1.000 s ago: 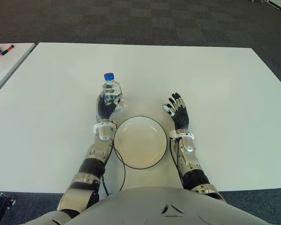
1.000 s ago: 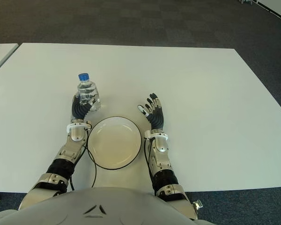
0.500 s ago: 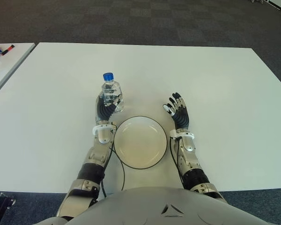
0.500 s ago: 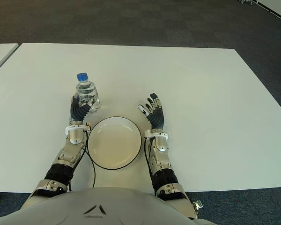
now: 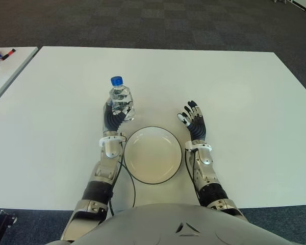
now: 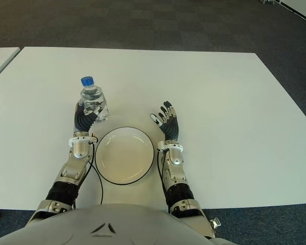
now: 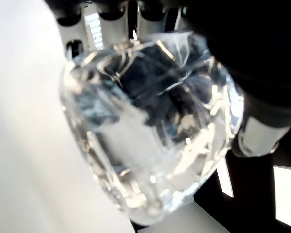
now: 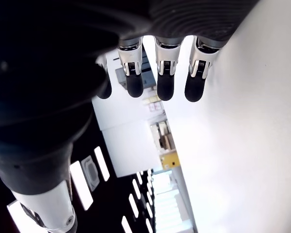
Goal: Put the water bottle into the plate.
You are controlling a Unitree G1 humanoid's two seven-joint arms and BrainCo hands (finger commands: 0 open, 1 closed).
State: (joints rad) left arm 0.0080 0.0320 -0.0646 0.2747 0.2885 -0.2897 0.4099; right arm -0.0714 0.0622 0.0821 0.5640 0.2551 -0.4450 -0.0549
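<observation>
A small clear water bottle (image 5: 121, 100) with a blue cap is held a little off the table just beyond the left rim of the round white plate (image 5: 153, 154). My left hand (image 5: 113, 116) is shut around the bottle's lower body; the left wrist view shows the bottle (image 7: 155, 126) filling the palm between the fingers. My right hand (image 5: 193, 119) shows at the plate's right side, fingers spread and holding nothing. In the right wrist view its fingertips (image 8: 165, 90) stay straight and apart.
The white table (image 5: 234, 92) stretches wide around the plate. A second white table (image 5: 5, 66) with markers stands at the far left. A black cable (image 5: 128, 184) runs along the plate's left edge toward my body. Dark carpet lies beyond the far edge.
My left hand, holding the bottle, has risen a little and shifted slightly to the left, and the forearm has straightened. The right hand has stayed still.
</observation>
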